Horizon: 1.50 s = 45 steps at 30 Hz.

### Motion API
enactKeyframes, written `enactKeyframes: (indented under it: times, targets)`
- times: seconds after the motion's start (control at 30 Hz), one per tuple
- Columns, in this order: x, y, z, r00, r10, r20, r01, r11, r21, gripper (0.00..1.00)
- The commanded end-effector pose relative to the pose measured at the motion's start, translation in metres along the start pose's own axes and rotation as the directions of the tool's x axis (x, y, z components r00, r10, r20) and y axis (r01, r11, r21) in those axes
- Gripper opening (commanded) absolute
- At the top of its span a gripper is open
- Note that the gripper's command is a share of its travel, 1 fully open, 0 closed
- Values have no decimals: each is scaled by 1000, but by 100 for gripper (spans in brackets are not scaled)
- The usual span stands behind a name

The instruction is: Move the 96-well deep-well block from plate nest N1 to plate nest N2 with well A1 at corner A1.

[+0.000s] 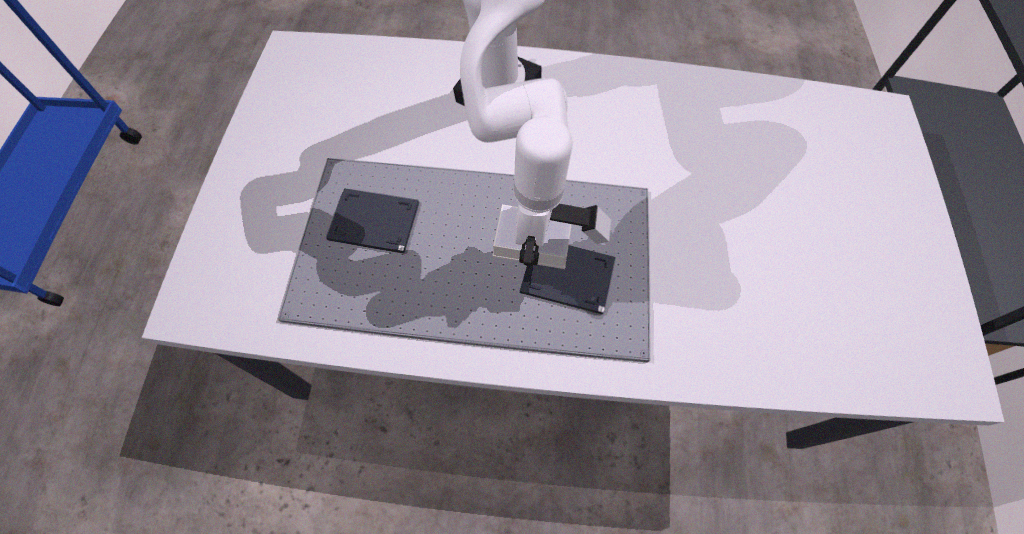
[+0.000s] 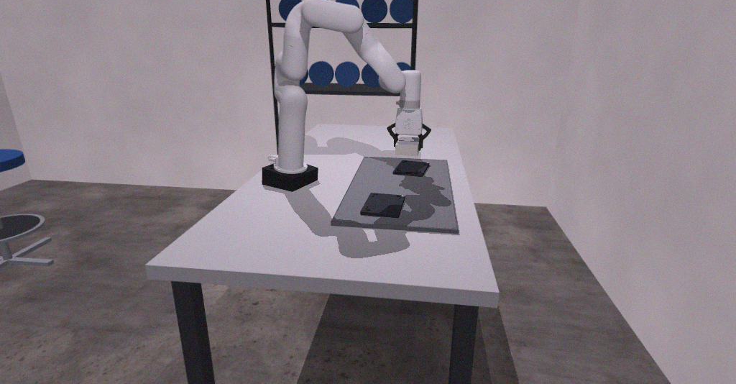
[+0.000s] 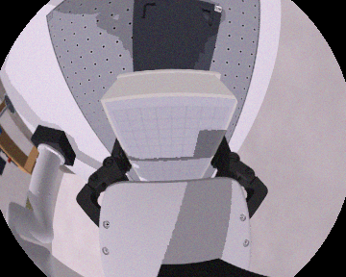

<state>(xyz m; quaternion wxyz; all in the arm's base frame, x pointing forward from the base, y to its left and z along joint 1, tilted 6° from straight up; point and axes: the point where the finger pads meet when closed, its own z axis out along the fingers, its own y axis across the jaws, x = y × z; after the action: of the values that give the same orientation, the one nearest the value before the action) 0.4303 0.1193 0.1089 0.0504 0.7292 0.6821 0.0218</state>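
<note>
From the top: closed claw (image 1: 529, 249) grips the white block (image 1: 509, 238) from both sides. Block hangs in the air, partly over the dark nest N1 (image 1: 581, 280) just below and beside the claw. Nest N2 (image 1: 372, 218) lies well away, across the drilled plate (image 1: 465, 309) on the tabletop (image 1: 787, 280). Small white corner mark (image 1: 400, 247) on N2 sits at the same corner as the one on N1, so probably no turning of the wrist needed: carry straight across and keep the block's heading.

From the side: claw (image 2: 408, 142) points straight down, block (image 2: 407, 149) held level and clear above N1 (image 2: 410, 168). N2 (image 2: 382, 205) bare, well apart from the claw. Looks high enough to pass over the corner stops; best to hold that height until squarely above N2, and only then go down.

From the wrist: dark fingers press on the two sides of the block (image 3: 171, 117), with N1 (image 3: 175, 34) uncovered underneath, beyond the block. Grip sits near the block's top; likely to swing if moved fast. Move slowly, stay level, lower straight between the stops, let go only once fully down.
</note>
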Motion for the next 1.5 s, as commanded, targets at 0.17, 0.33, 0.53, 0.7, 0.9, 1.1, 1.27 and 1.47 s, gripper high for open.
enactKeyframes:
  times: [0.17,0.33,0.53,0.7,0.9,1.1,1.27,1.47]
  targets:
    - [-25,-2,-2,1000,0,-2,0,1000,-4,0]
    - [-42,-4,-2,1000,0,-2,0,1000,-4,0]
    - [-62,-6,-2,1000,0,-2,0,1000,-4,0]
    - [-71,-7,-2,1000,0,-2,0,1000,-4,0]
    - [-91,-9,-2,1000,0,-2,0,1000,-4,0]
    - [-111,-12,-2,1000,0,-2,0,1000,-4,0]
    - [-121,-13,-2,1000,0,-2,0,1000,-4,0]
    - [-141,-15,-1,1000,0,-1,0,1000,-4,0]
